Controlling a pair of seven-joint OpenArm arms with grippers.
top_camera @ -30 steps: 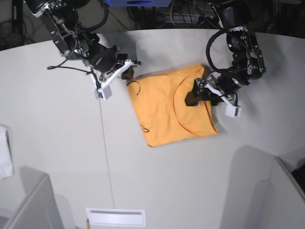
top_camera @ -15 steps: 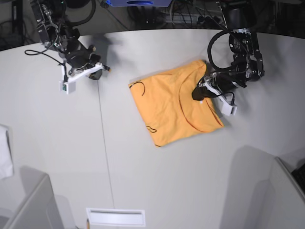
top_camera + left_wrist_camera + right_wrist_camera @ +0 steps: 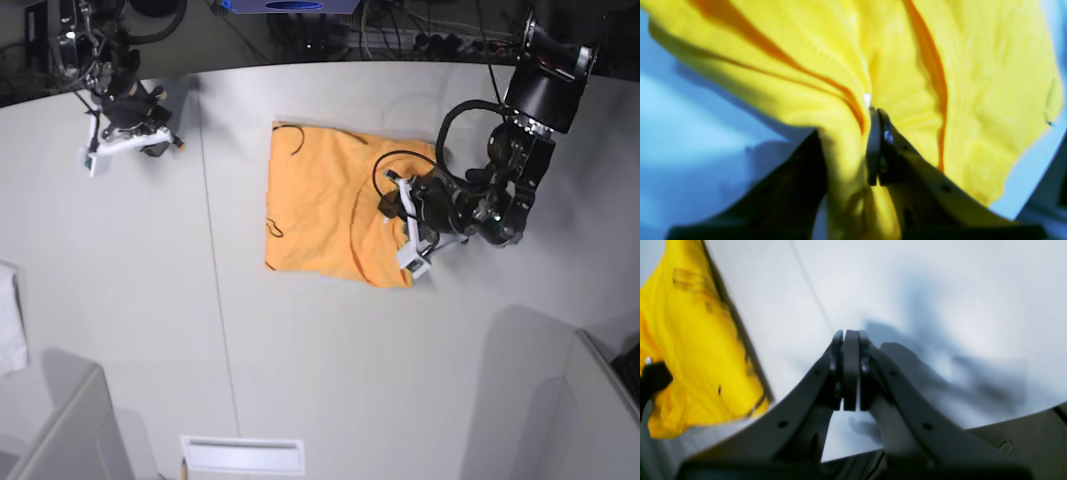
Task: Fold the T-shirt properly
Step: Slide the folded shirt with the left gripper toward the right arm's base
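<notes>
1. Change noted: my left claw [image 3: 873, 140] stood spread over the garment a second ago; it is now pinching a bunched ridge of the T-shirt [image 3: 320, 210] at the shirt's edge on the base view's right. In the left wrist view the fabric is drawn in tight between the jaws, with creases radiating away from the pinch.
2. The T-shirt has shifted and turned on the tabletop [image 3: 300, 360] over that second: it lay skewed as a diamond, and now sits squarer, long edges closer to upright in the base view, the gripped edge rucked up.
3. My right claw [image 3: 846, 370] is pressed together on nothing. That arm has pulled back to the far corner of the tabletop, well apart from the shirt, which shows only at the left margin of its wrist view.
4. My reading: the shirt is already partly folded into a rough rectangle, and the fresh pinch looks like the start of another fold across it. One-handed, I judge the far edge may drag or land uneven.
5. Surface: pale grey, smooth tabletop with a thin dark seam line [image 3: 215, 300] running down it; the shirt is the only thing in the middle.
6. Room: white cloth [image 3: 8, 330] at the left edge, a white slotted tray [image 3: 242, 455] at the near edge, grey partitions at both near corners, cables and dark equipment behind the far rim.
</notes>
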